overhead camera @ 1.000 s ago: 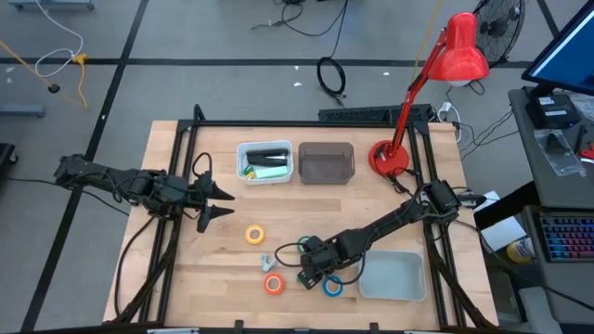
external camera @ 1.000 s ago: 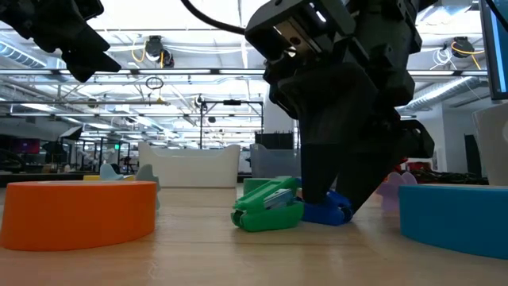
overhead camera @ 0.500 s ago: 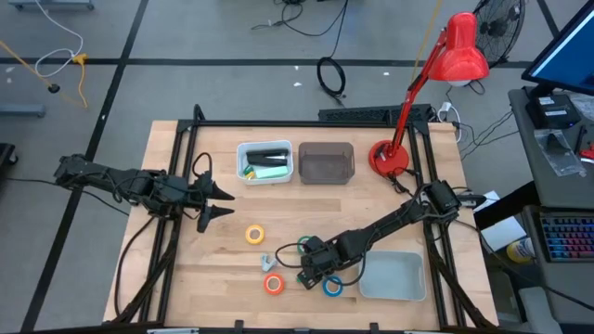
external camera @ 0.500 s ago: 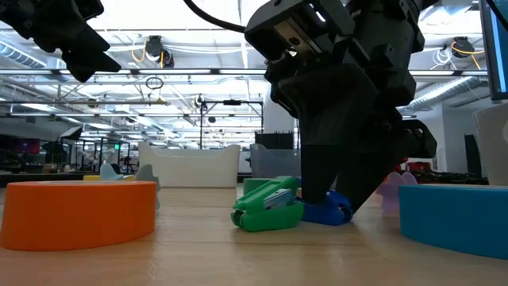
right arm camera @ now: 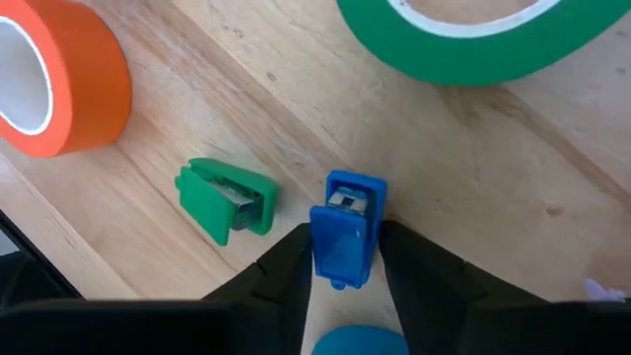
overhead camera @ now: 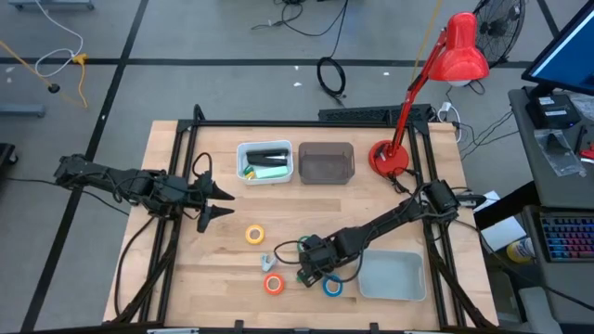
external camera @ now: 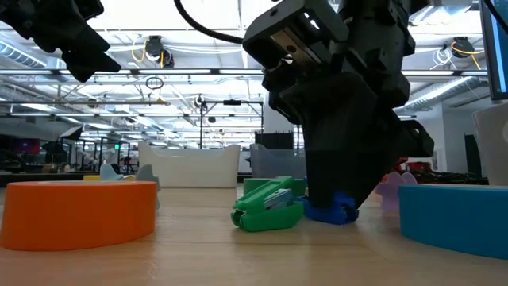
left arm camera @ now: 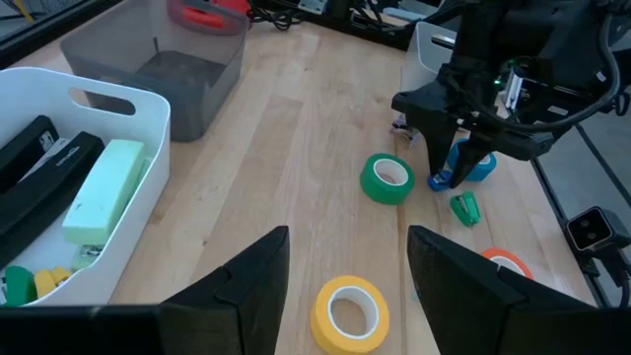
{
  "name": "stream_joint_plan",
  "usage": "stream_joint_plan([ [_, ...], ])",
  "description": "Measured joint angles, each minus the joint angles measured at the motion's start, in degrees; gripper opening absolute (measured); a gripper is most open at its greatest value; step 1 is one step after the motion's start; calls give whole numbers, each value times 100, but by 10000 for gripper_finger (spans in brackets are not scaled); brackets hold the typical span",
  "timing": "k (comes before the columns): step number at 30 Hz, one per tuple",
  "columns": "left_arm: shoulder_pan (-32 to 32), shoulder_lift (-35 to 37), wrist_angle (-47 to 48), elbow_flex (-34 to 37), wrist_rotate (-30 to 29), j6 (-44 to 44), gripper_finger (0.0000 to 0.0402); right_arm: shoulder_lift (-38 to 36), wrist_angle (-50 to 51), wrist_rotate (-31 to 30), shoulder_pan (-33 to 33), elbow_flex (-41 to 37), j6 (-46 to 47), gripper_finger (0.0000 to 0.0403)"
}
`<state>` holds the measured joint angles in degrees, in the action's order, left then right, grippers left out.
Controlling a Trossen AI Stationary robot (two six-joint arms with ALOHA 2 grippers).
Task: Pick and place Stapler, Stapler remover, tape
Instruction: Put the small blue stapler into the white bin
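Down-right of the white bin point(overhead camera: 264, 162), well away from it at the near side of the bench point(overhead camera: 186, 269), I have the right claw point(overhead camera: 309, 271) lowered straight over the blue staple remover point(right arm camera: 345, 232), which lies flat on the wood. The claw brackets it, but I can't tell if it has pinched yet. Step in hand, my read: grabbing the remover. Next needs a firm pinch, a clean lift, then a carry, probably up to the white bin, which already holds a black stapler point(overhead camera: 267, 151) and a green block point(overhead camera: 271, 171). Risk: the green staple remover point(right arm camera: 227, 202) sits just beside the blue one and could get nudged. Tape is all loose on the wood below the bin: yellow roll point(overhead camera: 254, 235) nearest, green roll point(left arm camera: 386, 179) further, orange roll point(overhead camera: 273, 284) and blue roll point(overhead camera: 332, 287) furthest. The left claw point(overhead camera: 227, 203) hangs open and empty, left and slightly below the bin. Right of the bin, not quite touching, is a dark grey bin point(overhead camera: 326, 162); further right a red lamp point(overhead camera: 459, 51); far down-right a pale tray point(overhead camera: 392, 276). Bench is light wood with a black frame. Room: grey floor, loose cables, ceiling lights.
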<state>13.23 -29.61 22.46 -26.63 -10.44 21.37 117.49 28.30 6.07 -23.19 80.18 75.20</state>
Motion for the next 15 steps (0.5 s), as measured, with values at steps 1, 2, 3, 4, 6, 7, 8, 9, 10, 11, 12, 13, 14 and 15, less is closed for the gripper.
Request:
stream_joint_plan([
  [1, -1, -1, 0, 0, -1, -1, 209, 0, 1, -20, -2, 0, -11, 116],
  [2, -2, -2, 0, 0, -5, 0, 209, 0, 2, -33, -5, 0, -38, 110],
  [3, -1, -2, 0, 0, -9, 2, 209, 0, 11, -29, -3, 0, -70, 103],
  [4, 0, -2, 0, 0, -9, 2, 209, 0, 27, -29, -3, 0, -94, 96],
  [6, 0, -2, 0, 0, -11, 12, 209, -2, 26, -31, -3, 0, -143, 81],
  [7, 0, -2, 0, 0, -11, 22, 209, -2, 32, -29, -3, 0, -163, 73],
  [8, 0, -1, 0, 0, -11, 33, 209, -2, 30, -22, -1, 0, -206, 66],
  [9, -2, -1, 0, 0, -12, 33, 209, -2, 32, -16, 1, 0, -233, 61],
  [10, -2, -2, 0, 0, -12, 34, 209, -3, 31, -9, 11, 0, -240, 57],
  [11, -2, -2, -1, 0, -13, 35, 209, -9, 26, 2, 29, 0, -241, 57],
  [12, -2, -2, 0, 0, -13, 37, 209, -32, 16, 22, 36, 0, -243, 57],
  [13, 0, -2, 0, 0, -13, 37, 209, -75, -3, 21, 36, -3, -243, 57],
  [14, -2, -2, -1, 0, -13, 37, 209, -105, 6, 19, 36, -11, -241, 58],
  [15, -1, -2, 0, 0, -13, 39, 209, -146, 31, 21, 60, -19, -231, 61],
])
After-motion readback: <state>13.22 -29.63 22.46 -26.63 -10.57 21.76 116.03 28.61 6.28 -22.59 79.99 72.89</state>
